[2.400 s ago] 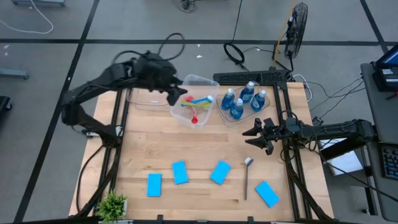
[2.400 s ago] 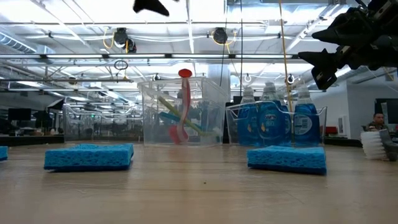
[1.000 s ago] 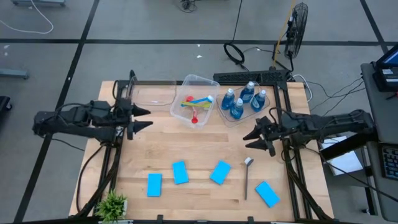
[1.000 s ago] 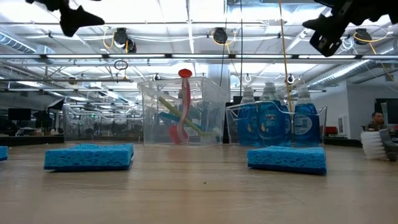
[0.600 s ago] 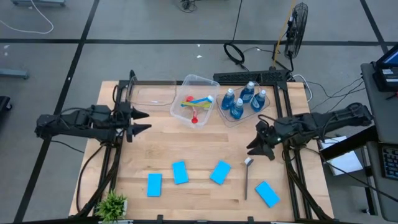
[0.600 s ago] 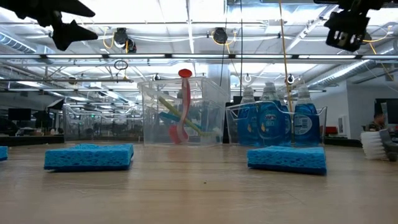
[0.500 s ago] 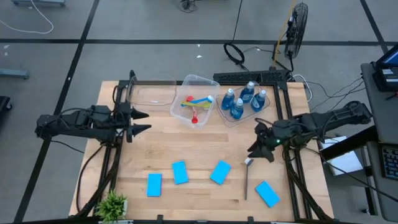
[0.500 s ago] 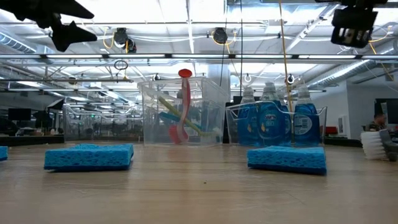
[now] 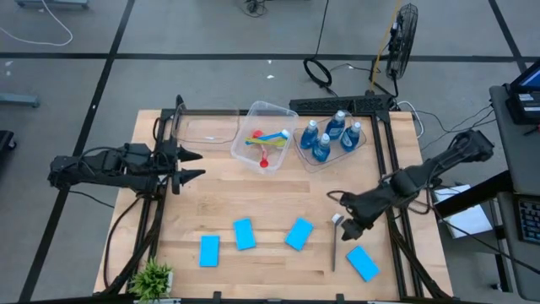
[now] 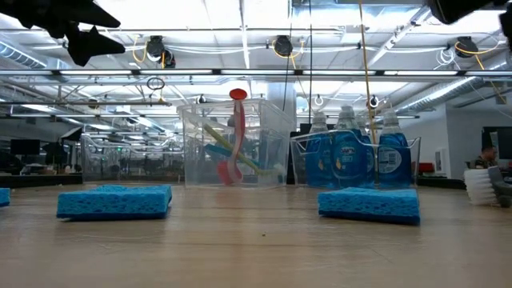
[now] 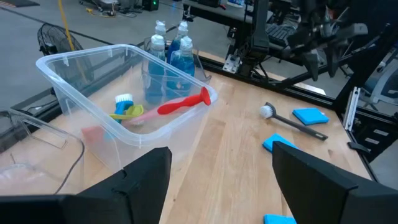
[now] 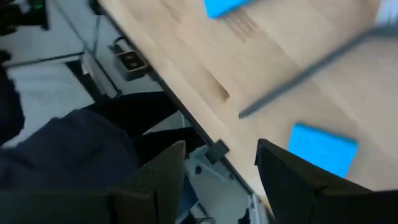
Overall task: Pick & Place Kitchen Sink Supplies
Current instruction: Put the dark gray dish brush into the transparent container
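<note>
A grey brush lies flat on the table at the near right, between two blue sponges. Two more sponges lie to the left. My right gripper hovers open well above the brush's head, touching nothing; its wrist view shows the handle and a sponge beyond the open fingers. Red, yellow and blue brushes lie in a clear tub. The blue bottles stand in a second tub. My left gripper waits open at the table's left.
An empty clear tub stands at the far left, beside the brush tub. A small green plant stands at the near left corner. Dark frame rails run along the left and right table edges. Bare wood lies mid-table.
My right gripper has swung from beside the bottle tub toward the table's near edge, over the grey brush's head, rolling about its axis and tipping downward. My left gripper has swung down to the table's left, then stayed still. No object has moved.
</note>
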`<action>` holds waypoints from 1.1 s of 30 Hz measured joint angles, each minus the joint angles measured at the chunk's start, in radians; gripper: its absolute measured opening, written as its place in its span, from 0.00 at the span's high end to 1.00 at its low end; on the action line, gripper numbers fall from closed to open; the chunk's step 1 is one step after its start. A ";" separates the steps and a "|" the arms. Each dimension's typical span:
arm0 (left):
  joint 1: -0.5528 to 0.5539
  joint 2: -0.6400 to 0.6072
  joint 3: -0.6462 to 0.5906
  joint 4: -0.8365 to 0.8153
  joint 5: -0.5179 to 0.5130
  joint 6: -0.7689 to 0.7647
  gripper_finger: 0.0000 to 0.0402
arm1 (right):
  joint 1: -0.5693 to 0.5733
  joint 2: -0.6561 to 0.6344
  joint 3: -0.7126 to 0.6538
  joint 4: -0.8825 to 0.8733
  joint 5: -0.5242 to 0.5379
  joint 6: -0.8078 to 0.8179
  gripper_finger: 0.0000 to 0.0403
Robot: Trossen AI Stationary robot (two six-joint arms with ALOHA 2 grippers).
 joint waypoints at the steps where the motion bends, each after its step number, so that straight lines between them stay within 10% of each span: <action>1: 0.000 0.000 0.000 0.000 0.000 0.000 0.31 | 0.008 0.014 0.000 0.000 -0.001 0.037 0.54; 33: 0.001 0.000 0.001 -0.002 -0.001 0.044 0.30 | 0.025 0.380 0.000 -0.050 0.197 0.355 0.54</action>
